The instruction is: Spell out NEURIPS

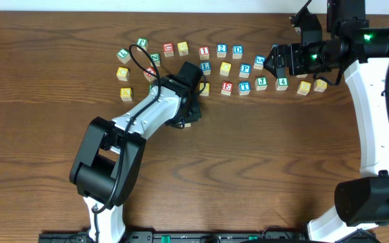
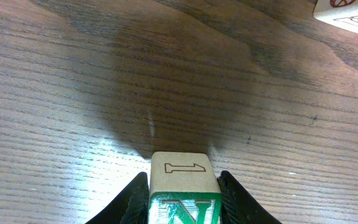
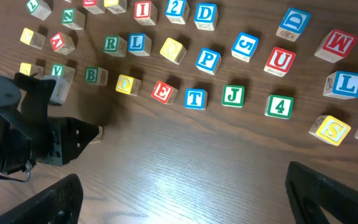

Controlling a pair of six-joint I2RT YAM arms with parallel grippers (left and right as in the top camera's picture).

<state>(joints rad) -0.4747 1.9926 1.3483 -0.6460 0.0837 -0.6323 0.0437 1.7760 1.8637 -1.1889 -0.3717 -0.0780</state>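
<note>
Fingers (image 2: 132,202) of our left gripper (image 2: 182,194) pinched the green N cube (image 2: 180,169); right of that cube, we saw the right gripper (image 3: 191,196) spread wide.

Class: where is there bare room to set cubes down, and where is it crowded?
Free: bare wood in front of the E-T-J-4 row, beside the left gripper, which holds the N cube. Crowded: the cubes behind that row.

Roughly 30 letter cubes (image 3: 194,98)
</note>
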